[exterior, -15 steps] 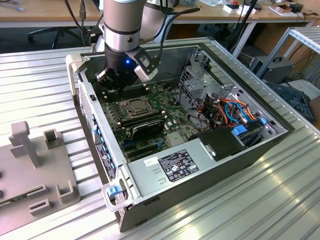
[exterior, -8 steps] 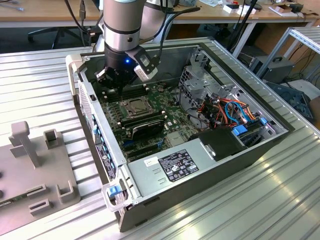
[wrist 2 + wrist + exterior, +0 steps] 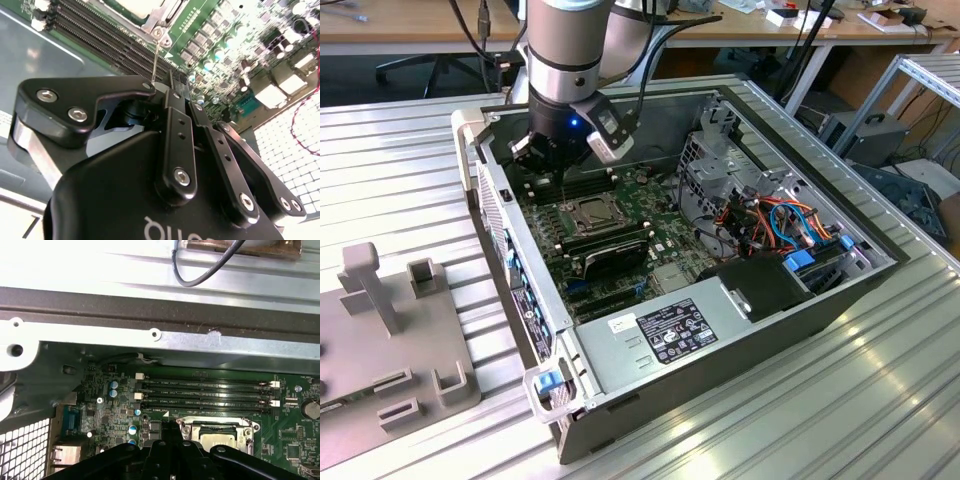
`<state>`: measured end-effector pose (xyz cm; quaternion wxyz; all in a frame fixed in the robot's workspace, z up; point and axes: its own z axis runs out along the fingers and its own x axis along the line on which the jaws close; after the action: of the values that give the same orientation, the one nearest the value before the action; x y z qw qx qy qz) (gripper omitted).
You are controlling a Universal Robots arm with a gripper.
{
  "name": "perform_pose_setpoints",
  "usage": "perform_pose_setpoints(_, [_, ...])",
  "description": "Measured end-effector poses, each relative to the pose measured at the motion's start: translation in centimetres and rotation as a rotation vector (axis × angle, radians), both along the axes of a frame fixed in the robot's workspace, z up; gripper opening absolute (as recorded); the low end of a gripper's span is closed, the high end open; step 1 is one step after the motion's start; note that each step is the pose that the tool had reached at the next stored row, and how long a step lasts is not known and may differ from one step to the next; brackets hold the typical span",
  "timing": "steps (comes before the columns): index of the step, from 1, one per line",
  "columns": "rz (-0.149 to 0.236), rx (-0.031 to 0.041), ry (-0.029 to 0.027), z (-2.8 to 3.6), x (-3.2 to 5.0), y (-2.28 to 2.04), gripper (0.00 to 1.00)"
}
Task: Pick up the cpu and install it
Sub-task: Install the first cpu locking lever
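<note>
Hovering just beside the socket (image 3: 251,427) with gripper (image 3: 168,429) pinched together; inside that socket, the cpu (image 3: 220,433), ungripped.

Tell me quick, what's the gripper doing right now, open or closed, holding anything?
Gripper: fingers closed together, nothing visible between them; it hangs inside the computer case, above the motherboard by the memory slots.

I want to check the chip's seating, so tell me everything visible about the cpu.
The cpu is a flat square chip with a dull, pale metal top, lying level inside the socket's metal frame on the green motherboard, beside the memory slots. The black gripper hangs close by and hides part of it. The exterior view shows the cpu mid-board.
</note>
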<state>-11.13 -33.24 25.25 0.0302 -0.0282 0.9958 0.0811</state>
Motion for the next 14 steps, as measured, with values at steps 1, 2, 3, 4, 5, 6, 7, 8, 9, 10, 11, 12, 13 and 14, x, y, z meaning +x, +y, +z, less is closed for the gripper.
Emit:
perform_pose_setpoints(1, [0.000, 0.0090, -0.0001, 0.00, 0.00, 0.00, 0.11])
perform_pose_setpoints(2, [0.000, 0.0100, 0.0000, 0.00, 0.00, 0.00, 0.11])
perform_pose_setpoints(3, [0.000, 0.0101, -0.0001, 0.00, 0.00, 0.01, 0.11])
perform_pose_setpoints(4, [0.000, 0.0102, 0.0000, 0.00, 0.00, 0.00, 0.11])
perform_pose_setpoints(5, [0.000, 0.0102, 0.0001, 0.00, 0.03, 0.00, 0.11])
perform_pose_setpoints(6, [0.000, 0.0103, 0.0009, 0.00, 0.13, 0.00, 0.11])
perform_pose_setpoints(7, [0.000, 0.0102, 0.0026, 0.00, 0.25, 0.00, 0.11])
perform_pose_setpoints(8, [0.000, 0.0102, 0.0056, 0.00, 0.46, -0.01, 0.11])
perform_pose_setpoints(9, [0.000, 0.0102, 0.0076, -0.01, 0.60, -0.01, 0.11])
perform_pose_setpoints(10, [0.000, 0.0103, 0.0114, -0.01, 0.90, -0.01, 0.11])
perform_pose_setpoints(11, [0.000, 0.0105, 0.0154, -0.01, 1.19, -0.03, 0.11])
perform_pose_setpoints(12, [0.000, 0.0109, 0.0176, -0.01, 1.37, -0.04, 0.11])
perform_pose_setpoints(13, [0.000, 0.0114, 0.0200, -0.01, 1.56, -0.05, 0.11])
perform_pose_setpoints(14, [0.000, 0.0120, 0.0225, -0.01, 1.78, -0.07, 0.11])
